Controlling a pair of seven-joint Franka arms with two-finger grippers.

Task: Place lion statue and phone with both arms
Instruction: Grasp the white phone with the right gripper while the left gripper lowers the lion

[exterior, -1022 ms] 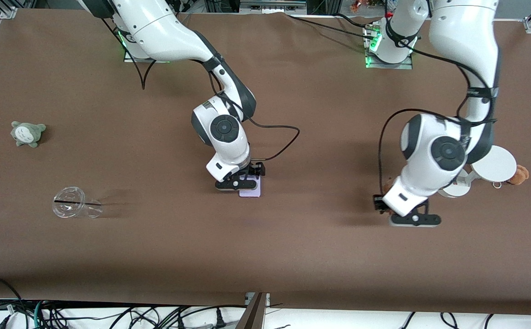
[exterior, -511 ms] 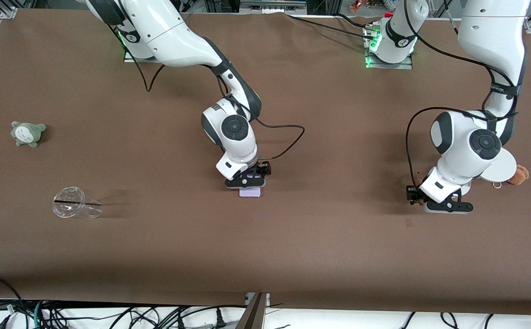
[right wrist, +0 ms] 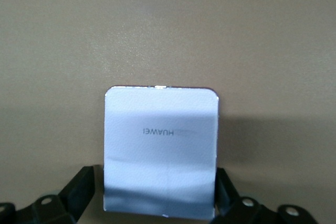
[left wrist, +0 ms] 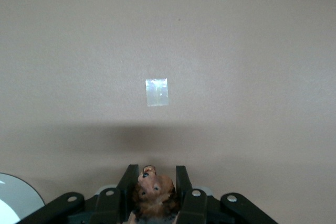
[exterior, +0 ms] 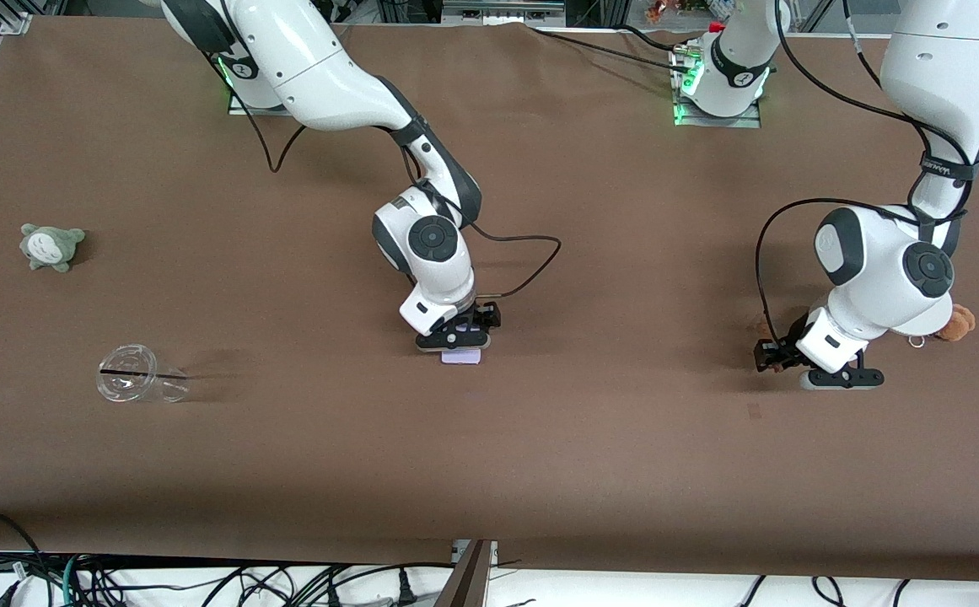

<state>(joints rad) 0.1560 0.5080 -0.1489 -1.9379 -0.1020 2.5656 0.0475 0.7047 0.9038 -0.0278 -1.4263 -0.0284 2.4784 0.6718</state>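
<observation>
My right gripper (exterior: 476,324) is open around the phone (exterior: 461,357), a pale lavender-white slab, low over the middle of the table. In the right wrist view the phone (right wrist: 160,150) fills the space between my two black fingers (right wrist: 84,184). My left gripper (exterior: 769,356) is shut on the lion statue (left wrist: 154,192), a small orange-brown figurine, low over the table toward the left arm's end. In the left wrist view the lion's head pokes out between the fingers (left wrist: 127,182). In the front view the lion is almost hidden by the hand.
A brown plush with a keyring (exterior: 957,323) lies beside the left arm's wrist. A white round stand (left wrist: 16,200) shows at the edge of the left wrist view. A pale tape patch (left wrist: 157,92) marks the table. A grey plush (exterior: 52,245) and a tipped clear cup (exterior: 139,384) lie toward the right arm's end.
My left arm has carried the lion statue toward the left arm's end of the table and now covers the white stand. My right gripper shifted slightly over the phone and now hides more of it.
</observation>
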